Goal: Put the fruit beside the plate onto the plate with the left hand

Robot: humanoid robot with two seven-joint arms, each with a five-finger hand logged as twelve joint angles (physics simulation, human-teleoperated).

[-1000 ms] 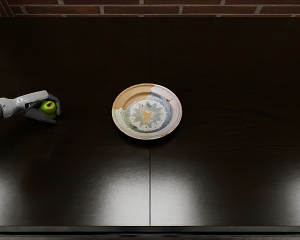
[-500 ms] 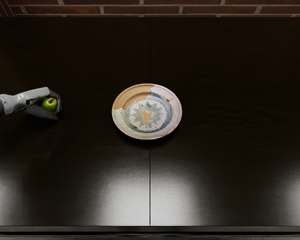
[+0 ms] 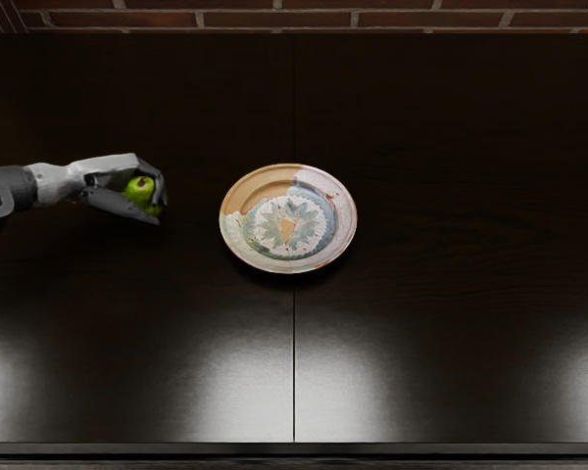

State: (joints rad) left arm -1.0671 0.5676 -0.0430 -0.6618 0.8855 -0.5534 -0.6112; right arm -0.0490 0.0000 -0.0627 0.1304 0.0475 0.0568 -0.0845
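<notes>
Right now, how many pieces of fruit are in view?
1. The green apple is gripped in the left robot hand, left of the plate, not touching it. None looks hidden.

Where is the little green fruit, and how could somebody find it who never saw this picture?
Start at the dark table with the round patterned plate near its middle. Look left of the plate to the grey left hand reaching in from the left edge. The fruit is the small ball gripped in that hand, the only bright green thing there.

Grey forearm (darker cuff) ends in a black-fingered left hand.
</notes>
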